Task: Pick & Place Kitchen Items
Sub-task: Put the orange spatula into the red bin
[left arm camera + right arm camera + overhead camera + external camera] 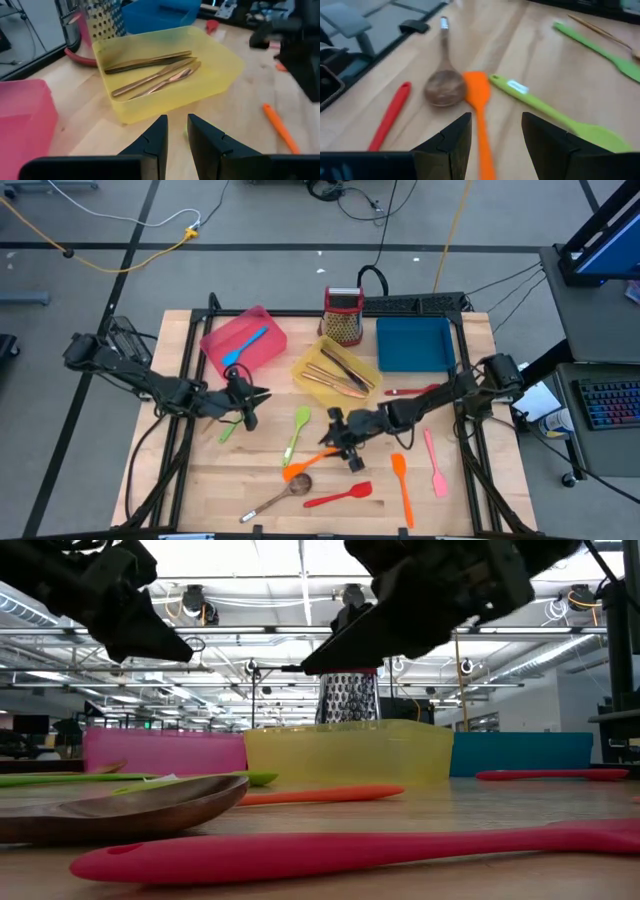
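Right gripper (492, 137) hangs spread and empty over the orange spatula (479, 100); closing carelessly could snag the touching green spatula (555, 112). Left gripper (177, 137) waits, narrowly parted, empty.

Pink tray (262, 352); yellow tray (310, 363); blue tray (415, 358) — grater (344, 315)

**No legible writing in any view**

No text, brand, number or sign can be read anywhere. The long green silicone spatula (555, 107) lying on the wooden bench (530, 55) carries a small pale label on its handle, but its print is too blurred to make out. The computer keyboard (607, 402) beside the bench shows keys whose characters are too small to tell. The trays, grater and utensils show no readable markings.
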Available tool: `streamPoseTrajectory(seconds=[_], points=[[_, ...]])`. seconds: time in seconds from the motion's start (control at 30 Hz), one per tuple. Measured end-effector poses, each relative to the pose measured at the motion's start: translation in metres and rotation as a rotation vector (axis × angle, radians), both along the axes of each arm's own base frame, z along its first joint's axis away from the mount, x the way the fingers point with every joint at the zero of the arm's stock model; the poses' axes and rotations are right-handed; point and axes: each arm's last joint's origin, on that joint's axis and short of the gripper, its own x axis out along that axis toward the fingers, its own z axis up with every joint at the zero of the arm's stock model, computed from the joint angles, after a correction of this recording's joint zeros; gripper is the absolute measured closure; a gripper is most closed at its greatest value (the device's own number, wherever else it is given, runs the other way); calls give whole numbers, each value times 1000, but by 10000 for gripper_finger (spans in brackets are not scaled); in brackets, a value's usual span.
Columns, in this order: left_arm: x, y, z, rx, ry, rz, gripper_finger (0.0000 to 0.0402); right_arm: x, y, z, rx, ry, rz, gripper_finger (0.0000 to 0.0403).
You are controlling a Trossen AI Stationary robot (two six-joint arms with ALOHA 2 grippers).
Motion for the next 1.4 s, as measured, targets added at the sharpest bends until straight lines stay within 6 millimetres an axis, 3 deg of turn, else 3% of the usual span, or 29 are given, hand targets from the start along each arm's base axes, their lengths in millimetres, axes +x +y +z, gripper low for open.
streamPoseTrajectory(seconds=[0.27,0.37,0.47,0.7,0.87,1.07,1.23,1.4], points=[[19,-22,3,15,-123,-168,325,-18,6,-35,36,-95,-4,236],[30,-32,1,9,-165,-295,325,-27,4,-49,33,-49,-10,236],[37,-38,-9,-36,-148,-410,325,-27,3,-58,23,-40,-39,236],[43,-42,-20,-95,-119,-451,325,-26,6,-76,11,-37,-51,236],[45,-39,-17,-31,-149,-382,325,-24,18,-51,-72,-154,-88,236],[45,-38,-16,71,-149,-368,325,-33,23,-44,-35,-53,-127,236],[45,-38,-16,101,-141,-396,325,-44,29,-57,-77,83,-139,236],[45,-39,-16,93,-141,-420,325,-39,20,-59,-84,76,-224,236]])
